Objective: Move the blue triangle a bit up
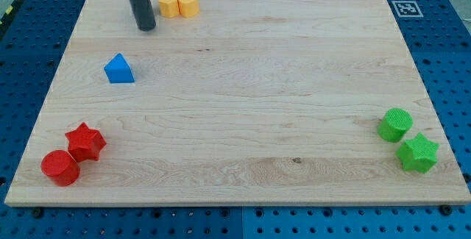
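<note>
Currently, by label:
Blue triangle (119, 70): near the table's (257, 92) left edge, bare wood all around it.
My tip (146, 28): above the triangle, slightly right, apart from it.
Jaws: none; the arm ends in a plain rod.
Top edge: two yellow blocks (179, 4), touching.
Bottom-left corner: red star (85, 142), red cylinder (59, 168).
Right edge: green cylinder (395, 125), green star (417, 152).
Writing: none legible; a square marker (405, 8) at top right.

Seven blocks are counted on the wooden board (243, 99). One blue triangle (119, 70) is seen. Two yellow blocks (179, 4) are counted at the far left, two red ones (73, 154) at the near left, and two green ones (407, 138) at the near right. One rod (140, 0) is counted.
</note>
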`<state>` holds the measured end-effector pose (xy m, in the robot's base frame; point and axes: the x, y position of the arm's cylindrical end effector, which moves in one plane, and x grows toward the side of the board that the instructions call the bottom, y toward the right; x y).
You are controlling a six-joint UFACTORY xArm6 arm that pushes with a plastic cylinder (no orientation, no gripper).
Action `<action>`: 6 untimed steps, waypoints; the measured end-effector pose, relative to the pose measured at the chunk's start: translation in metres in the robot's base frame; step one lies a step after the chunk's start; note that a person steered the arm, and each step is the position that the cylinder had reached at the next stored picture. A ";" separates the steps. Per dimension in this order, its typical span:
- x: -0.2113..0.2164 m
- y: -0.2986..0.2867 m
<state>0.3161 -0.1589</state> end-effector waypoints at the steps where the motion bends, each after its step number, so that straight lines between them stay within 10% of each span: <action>1: 0.052 0.028; 3: 0.144 0.048; 6: 0.134 -0.024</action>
<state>0.4503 -0.1834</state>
